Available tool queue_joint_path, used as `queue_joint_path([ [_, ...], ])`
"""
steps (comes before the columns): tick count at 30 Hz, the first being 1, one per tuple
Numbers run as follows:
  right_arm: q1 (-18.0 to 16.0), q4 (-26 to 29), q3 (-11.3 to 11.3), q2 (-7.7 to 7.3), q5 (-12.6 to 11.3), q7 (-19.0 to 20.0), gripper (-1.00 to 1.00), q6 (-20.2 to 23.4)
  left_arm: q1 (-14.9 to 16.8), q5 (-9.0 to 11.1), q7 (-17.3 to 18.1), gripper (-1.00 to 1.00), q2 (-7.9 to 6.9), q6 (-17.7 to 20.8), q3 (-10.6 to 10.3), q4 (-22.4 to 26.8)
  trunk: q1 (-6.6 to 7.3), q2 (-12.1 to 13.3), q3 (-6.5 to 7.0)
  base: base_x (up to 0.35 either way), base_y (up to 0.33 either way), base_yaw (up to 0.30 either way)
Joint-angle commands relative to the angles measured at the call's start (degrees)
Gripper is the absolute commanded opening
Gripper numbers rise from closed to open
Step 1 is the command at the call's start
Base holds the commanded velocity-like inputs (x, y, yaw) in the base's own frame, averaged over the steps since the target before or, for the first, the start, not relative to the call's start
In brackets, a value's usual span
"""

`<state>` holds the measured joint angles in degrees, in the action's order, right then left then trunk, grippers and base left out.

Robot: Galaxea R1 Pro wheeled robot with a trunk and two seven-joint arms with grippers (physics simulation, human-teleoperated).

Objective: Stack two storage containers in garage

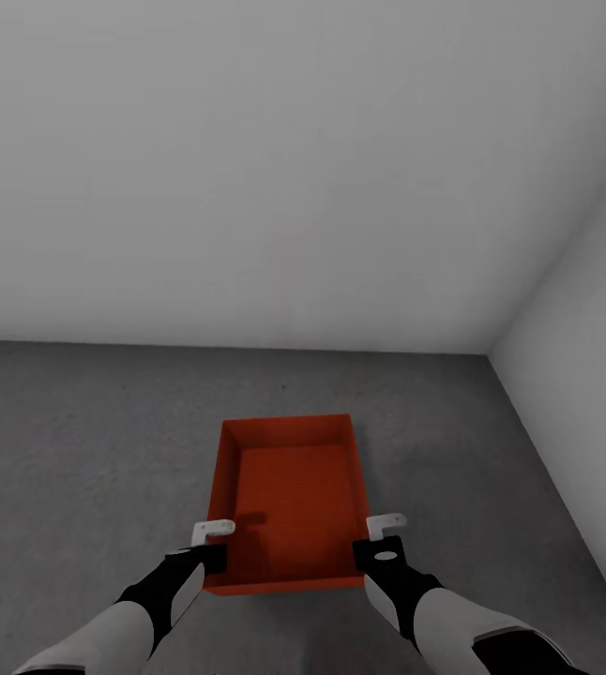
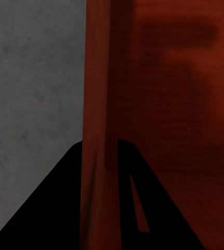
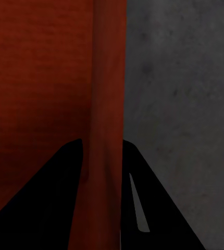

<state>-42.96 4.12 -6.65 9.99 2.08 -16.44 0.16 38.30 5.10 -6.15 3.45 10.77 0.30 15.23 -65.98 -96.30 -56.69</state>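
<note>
Both arms reach forward from the lower frame. Left pincer pinches the left wall of the storage container; right pincer pinches its right wall. Container sits lower centre over the floor, mouth up, long axis running away toward the grey wall.

Garage interior, bare. Plain pale grey walls meet at corner on right. Floor dark grey, mottled, matte concrete. Same concrete surface visible in both wrist views. Rendered, simulator-like surfaces throughout.
</note>
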Motion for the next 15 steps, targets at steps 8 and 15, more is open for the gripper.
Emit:
queue_joint_path([
  [8,0.0,-0.3,0.6,0.01,-0.3,-0.5,-1.00,2.0,0.0,-0.2,-0.5,-1.00,-2.24,0.1,0.6,0.6,0.01,0.0,-0.39,0.000,0.000,0.000],
  [15,0.0,-0.2,0.6,0.01,-0.3,-0.5,-1.00,2.0,0.0,-0.2,-0.4,-1.00,-2.29,0.2,0.6,0.6,0.01,0.0,-0.40,0.000,0.000,0.000],
])
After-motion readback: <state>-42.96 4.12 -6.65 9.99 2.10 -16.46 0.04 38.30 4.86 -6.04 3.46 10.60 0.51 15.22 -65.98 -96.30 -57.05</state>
